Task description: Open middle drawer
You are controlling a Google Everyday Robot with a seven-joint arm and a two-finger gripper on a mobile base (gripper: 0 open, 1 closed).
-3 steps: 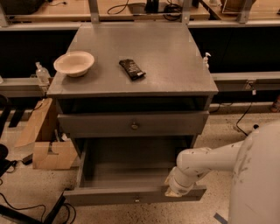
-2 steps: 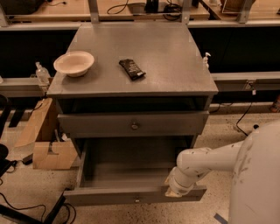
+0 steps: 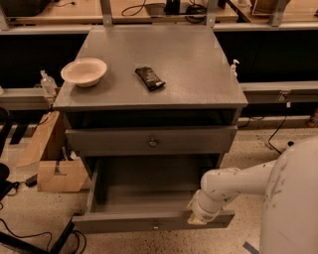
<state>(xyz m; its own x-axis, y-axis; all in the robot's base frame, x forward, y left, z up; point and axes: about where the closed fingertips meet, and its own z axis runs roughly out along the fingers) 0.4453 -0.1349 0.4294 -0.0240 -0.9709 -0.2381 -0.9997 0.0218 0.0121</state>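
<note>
The grey metal cabinet (image 3: 149,64) has a shut upper drawer (image 3: 109,141) with a small round knob (image 3: 153,143). Below it the middle drawer (image 3: 144,198) stands pulled out, showing its shallow grey tray. Its flat front (image 3: 124,223) with a small knob (image 3: 156,226) is nearest the camera. My gripper (image 3: 196,218) is at the right end of that front, at its top edge, on the end of my white arm (image 3: 238,181). The lowest drawer is hidden beneath the open one.
A cream bowl (image 3: 83,71) and a dark snack bar (image 3: 150,78) lie on the cabinet top. Cardboard boxes (image 3: 52,158) and cables are on the floor at the left. My white body (image 3: 293,203) fills the lower right. A long bench (image 3: 159,12) runs behind.
</note>
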